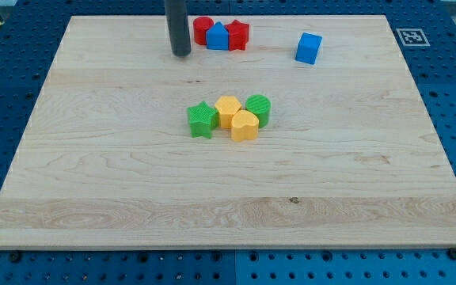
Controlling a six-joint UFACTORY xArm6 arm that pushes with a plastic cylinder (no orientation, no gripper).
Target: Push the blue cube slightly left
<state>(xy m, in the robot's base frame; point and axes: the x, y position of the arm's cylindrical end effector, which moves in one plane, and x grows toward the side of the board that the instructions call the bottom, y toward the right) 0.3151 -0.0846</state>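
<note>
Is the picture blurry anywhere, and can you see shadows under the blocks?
In the camera view, everything looks sharp: the blue cube, the green star and my tip have crisp edges. Lighting is soft and even, so the shadows are only faint, close under the blocks. No glare shows on the wooden board.

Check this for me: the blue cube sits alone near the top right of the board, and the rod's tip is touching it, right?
Not quite. In the camera view, the blue cube does sit alone near the top right, but my tip is not touching it; it stands well to its left, beside the red cylinder.
</note>
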